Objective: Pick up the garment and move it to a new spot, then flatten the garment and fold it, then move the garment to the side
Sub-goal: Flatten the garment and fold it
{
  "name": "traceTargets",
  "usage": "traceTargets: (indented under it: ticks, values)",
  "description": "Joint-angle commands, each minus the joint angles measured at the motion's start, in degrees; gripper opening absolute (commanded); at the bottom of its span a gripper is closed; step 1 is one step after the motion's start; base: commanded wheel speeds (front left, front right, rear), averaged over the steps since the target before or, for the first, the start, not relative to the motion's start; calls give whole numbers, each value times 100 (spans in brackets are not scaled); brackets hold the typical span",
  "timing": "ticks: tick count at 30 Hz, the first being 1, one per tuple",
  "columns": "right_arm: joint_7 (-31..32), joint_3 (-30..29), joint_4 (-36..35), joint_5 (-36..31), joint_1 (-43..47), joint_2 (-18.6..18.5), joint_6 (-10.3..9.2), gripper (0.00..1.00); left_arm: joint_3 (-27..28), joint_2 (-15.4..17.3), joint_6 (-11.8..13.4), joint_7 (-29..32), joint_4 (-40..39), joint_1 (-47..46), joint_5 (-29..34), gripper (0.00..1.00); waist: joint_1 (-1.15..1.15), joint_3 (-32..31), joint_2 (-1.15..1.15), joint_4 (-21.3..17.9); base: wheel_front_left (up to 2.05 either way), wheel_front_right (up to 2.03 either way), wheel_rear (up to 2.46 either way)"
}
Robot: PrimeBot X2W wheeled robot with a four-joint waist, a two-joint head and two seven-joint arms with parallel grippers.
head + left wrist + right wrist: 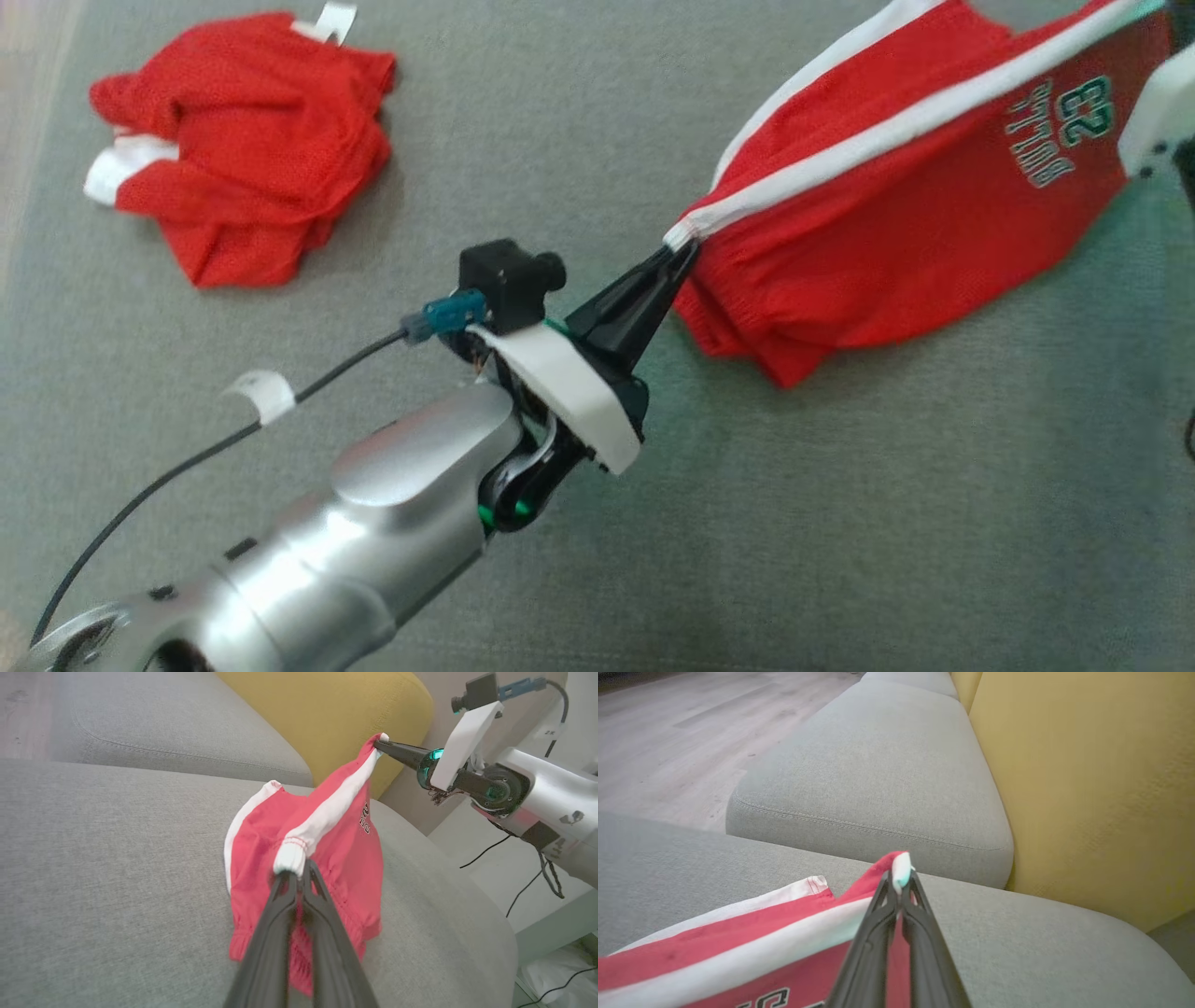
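Mostly grey sofa [840, 513] under garment [887, 233]; yellow backrest [1087, 788], wood floor [668, 742].

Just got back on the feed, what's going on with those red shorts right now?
Both grippers are shut on the red shorts. The left gripper pinches one end of the white side stripe and the right gripper pinches the other. The shorts hang stretched between them over the grey sofa cushion, and their lower part appears to touch it. A second red garment lies crumpled to the left. No fold yet.
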Motion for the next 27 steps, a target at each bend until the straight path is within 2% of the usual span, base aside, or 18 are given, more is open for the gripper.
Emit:
traceTargets:
  ticks: [1, 9, 19, 20, 21, 22, 23, 24, 27]
  values:
    - [-94, 96, -36, -131, -245, 14, -5, 0, 203, 25, -40, -60, -57, -270, 52, 0, -2, 247, 0, 214, 0, 0, 0]
    - [-514, 139, 992, -607, -1033, 133, -5, 0, 75, -257, -179, -144, 219, -467, 125, 0, -2, 641, 0, 529, 0, 0, 0]
    - [-909, -197, 1986, -1076, -1599, -30, -5, 0, -59, -484, -248, -237, 426, -613, 121, 0, -2, 813, 0, 854, 0, 0, 0]
    - [-968, -242, 2042, -1145, -1641, -53, -5, 66, -78, -492, -250, -226, 455, -624, 120, 0, -2, 822, 0, 868, 0, 0, 0]
    - [-1003, -296, 2118, -1174, -1675, -44, -5, 100, -95, -499, -252, -222, 481, -635, 122, 0, -2, 826, 0, 879, 0, 0, 0]
    - [-1037, -333, 2189, -1207, -1707, -33, -5, 100, -109, -505, -254, -222, 512, -642, 126, 33, -2, 826, 0, 886, 0, 0, 0]
    - [-1073, -376, 2254, -1242, -1735, -26, -5, 100, -118, -508, -255, -224, 547, -644, 124, 83, -2, 823, 0, 885, 0, 0, 0]
    - [-1123, -415, 2297, -1310, -1758, -26, -5, 100, -126, -505, -256, -228, 586, -644, 127, 100, -2, 817, 0, 873, 0, 0, 0]
    - [-1351, -643, 2406, -1404, -1787, 62, -5, 100, -166, -473, -257, -265, 739, -629, 225, 100, -2, 760, 0, 814, 0, 0, 0]
